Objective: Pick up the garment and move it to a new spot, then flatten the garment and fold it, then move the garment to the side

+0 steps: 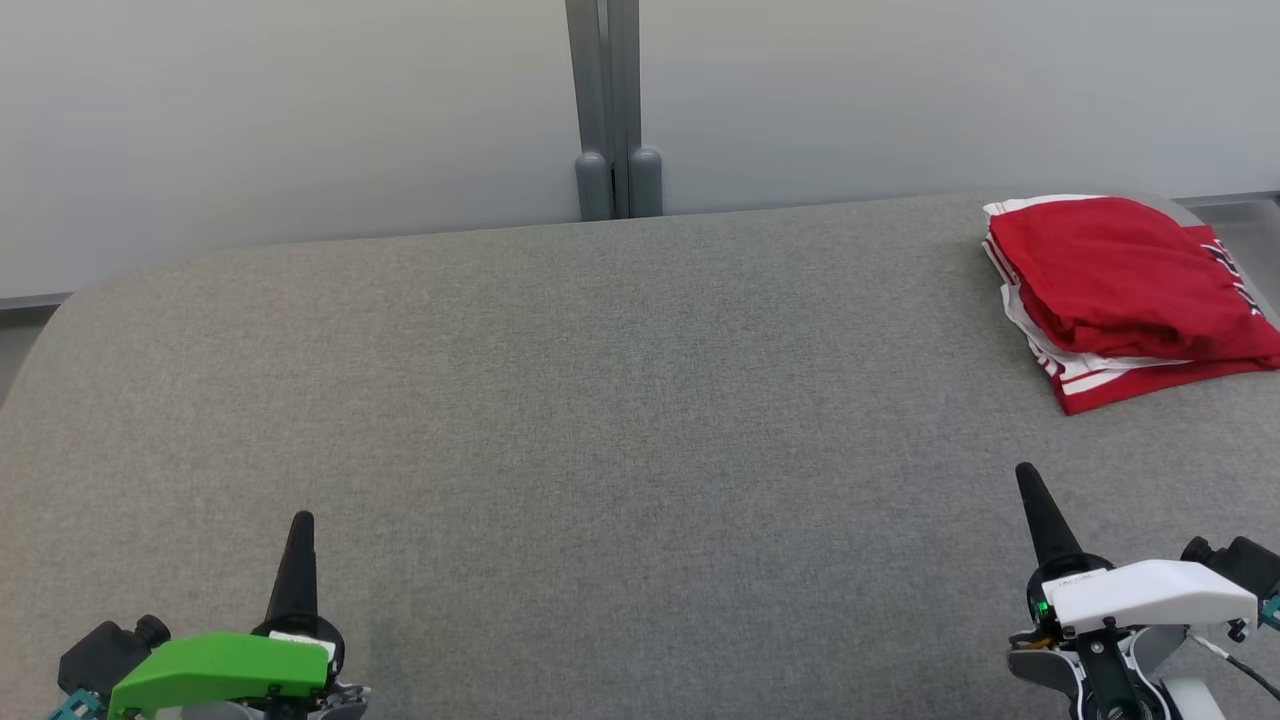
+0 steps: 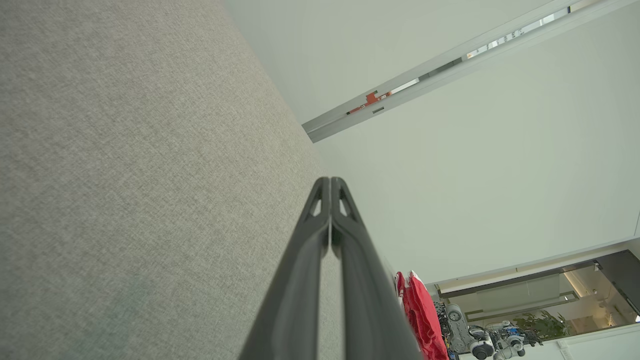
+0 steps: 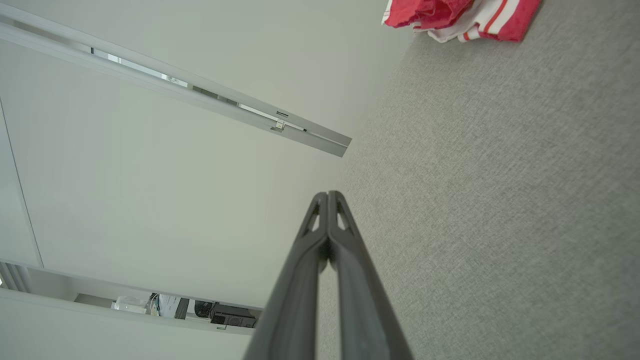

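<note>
Garment [image 1: 1125, 290]: red, with white striped edging, folded into a thick bundle. It lies at the far right corner of the grey surface [image 1: 640, 400], its right end at the edge of the head view. The long axis runs on a slant, from far-left to near-right. The striped hem faces the near side and the plain red layer lies on top. It also shows in the left wrist view [image 2: 422, 315] and the right wrist view [image 3: 460, 17].

Right gripper [image 1: 1030, 485]: low right, under a white cover. Its fingers are pressed together into one dark point that leans a little left, toward the far edge. It holds nothing, and it is near the garment but apart from it. The right wrist view [image 3: 327, 196] shows the fingers meeting at the tips.

Left gripper [image 1: 302, 525]: low left, under a green cover. Its fingers are likewise pressed together, empty and pointing away, well apart from the garment. The left wrist view [image 2: 330, 182] shows the tips touching.

Contact with the surface cannot be told for either gripper.

A pale wall [image 1: 300, 120] with a grey post [image 1: 610, 100] stands behind.
</note>
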Controlling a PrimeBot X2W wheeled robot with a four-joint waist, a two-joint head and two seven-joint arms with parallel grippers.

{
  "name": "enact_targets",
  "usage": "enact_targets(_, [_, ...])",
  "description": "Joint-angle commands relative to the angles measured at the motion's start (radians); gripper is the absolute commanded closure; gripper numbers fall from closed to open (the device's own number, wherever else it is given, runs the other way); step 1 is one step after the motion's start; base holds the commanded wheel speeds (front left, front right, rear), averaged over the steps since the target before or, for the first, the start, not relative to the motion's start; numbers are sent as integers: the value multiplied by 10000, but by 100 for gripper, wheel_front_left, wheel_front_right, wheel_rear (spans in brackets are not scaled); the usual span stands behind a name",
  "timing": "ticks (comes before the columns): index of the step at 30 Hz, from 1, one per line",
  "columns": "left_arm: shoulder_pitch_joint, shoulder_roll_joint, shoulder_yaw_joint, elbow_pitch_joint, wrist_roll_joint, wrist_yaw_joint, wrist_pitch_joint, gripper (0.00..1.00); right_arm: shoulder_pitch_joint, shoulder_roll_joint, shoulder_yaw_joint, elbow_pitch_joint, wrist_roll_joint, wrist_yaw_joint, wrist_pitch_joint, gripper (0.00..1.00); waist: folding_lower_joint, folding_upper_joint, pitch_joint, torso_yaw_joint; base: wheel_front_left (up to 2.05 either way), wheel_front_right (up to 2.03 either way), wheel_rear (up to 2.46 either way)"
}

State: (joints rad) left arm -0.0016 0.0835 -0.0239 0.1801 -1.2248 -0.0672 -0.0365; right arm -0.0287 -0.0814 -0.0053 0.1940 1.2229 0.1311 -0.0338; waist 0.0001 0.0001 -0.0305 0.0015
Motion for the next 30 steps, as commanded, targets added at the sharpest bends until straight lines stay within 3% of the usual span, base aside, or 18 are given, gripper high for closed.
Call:
enact_targets(1, [-284,94,98,-10,-277,-86,60,100,-264,-50,-55,-32,266,-2,84,100,-1,-1,9,0,0,0,0])
enact_targets(30, [-812,49,619,390,-2749,-446,732,100,-616,-9,-461,294,2733,-1,768,100,-1,-1,194,-8,0,0,0])
